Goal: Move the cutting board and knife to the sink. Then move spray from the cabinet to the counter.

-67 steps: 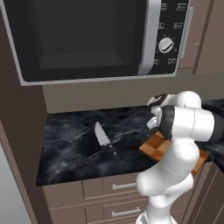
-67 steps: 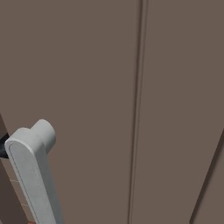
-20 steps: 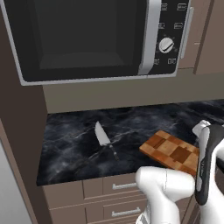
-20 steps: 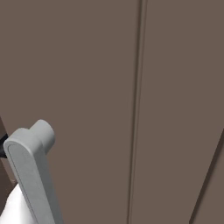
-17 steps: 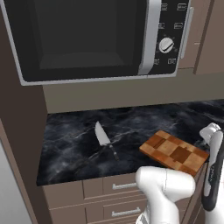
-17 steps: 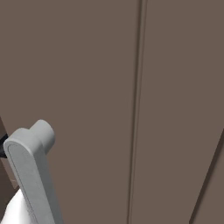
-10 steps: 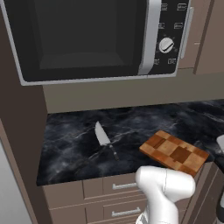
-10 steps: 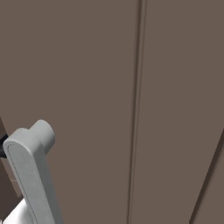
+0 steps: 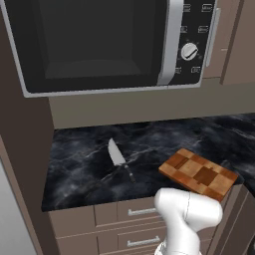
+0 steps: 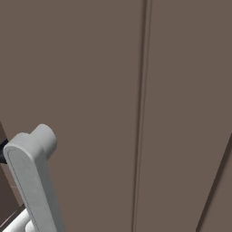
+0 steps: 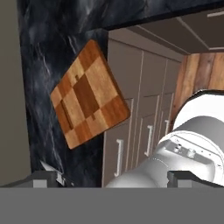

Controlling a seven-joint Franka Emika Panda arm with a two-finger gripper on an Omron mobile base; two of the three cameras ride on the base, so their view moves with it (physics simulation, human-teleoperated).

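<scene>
the stiff cutting board [image 11: 89, 96] overhangs the counter [image 9: 149, 144] edge, likely graspable there; the gripper [image 11: 111, 177] fingers stand wide apart, empty.

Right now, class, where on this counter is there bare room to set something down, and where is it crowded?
Bare marble lies left of the knife, and along the back of the counter under the microwave. The front right is crowded: the cutting board juts past the edge there.

microwave [image 9: 109, 45] above | brown drawers [image 9: 119, 219] below | wood floor [image 11: 205, 74]
</scene>
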